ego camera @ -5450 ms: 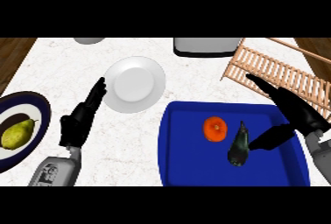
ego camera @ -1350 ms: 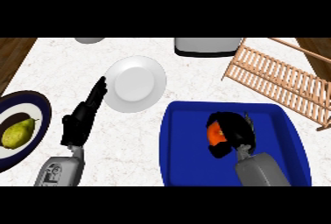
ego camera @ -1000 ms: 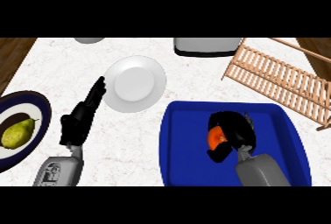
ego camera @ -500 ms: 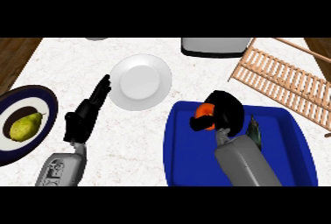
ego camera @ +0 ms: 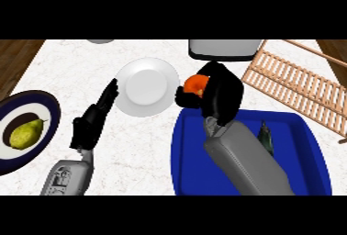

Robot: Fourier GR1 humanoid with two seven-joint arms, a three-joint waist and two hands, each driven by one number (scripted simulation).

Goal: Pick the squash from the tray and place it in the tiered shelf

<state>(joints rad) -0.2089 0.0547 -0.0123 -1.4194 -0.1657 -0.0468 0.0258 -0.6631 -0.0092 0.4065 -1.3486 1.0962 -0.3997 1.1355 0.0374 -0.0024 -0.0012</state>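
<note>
Counter [ego camera: 81, 59]: a white marbled top is seen across most of the frame, with dark wood showing at the upper left and upper right corners.

Right hand [ego camera: 220, 94]: shown at centre, above the top edge of the tray, on a grey forearm rising from the lower middle. Its fingers are curled round an orange squash [ego camera: 197, 84], which is partly hidden by them.

Left hand [ego camera: 95, 117]: shown at left of centre, fingers straight and held together, pointing toward the upper right, with the fingertips just beside the left edge of the white plate. Nothing is held.

Tray [ego camera: 186, 151]: blue, rectangular, at lower right, largely covered by the right forearm.

Vegetable [ego camera: 265, 137]: a dark green, elongated item is seen lying in the tray, just to the right of the right forearm, untouched by either hand.

Shelf [ego camera: 298, 87]: a light wooden slatted rack, at upper right, set at a slant, its lower end near the tray's upper right corner.

White plate [ego camera: 148, 87]: round, at upper centre, between the two hands.

Dark blue plate [ego camera: 41, 103]: at the left edge, partly cut off; a yellow-green pear [ego camera: 24, 134] is lying on it.

Grey container [ego camera: 224, 48]: at top centre, cut off by the frame's upper edge.
</note>
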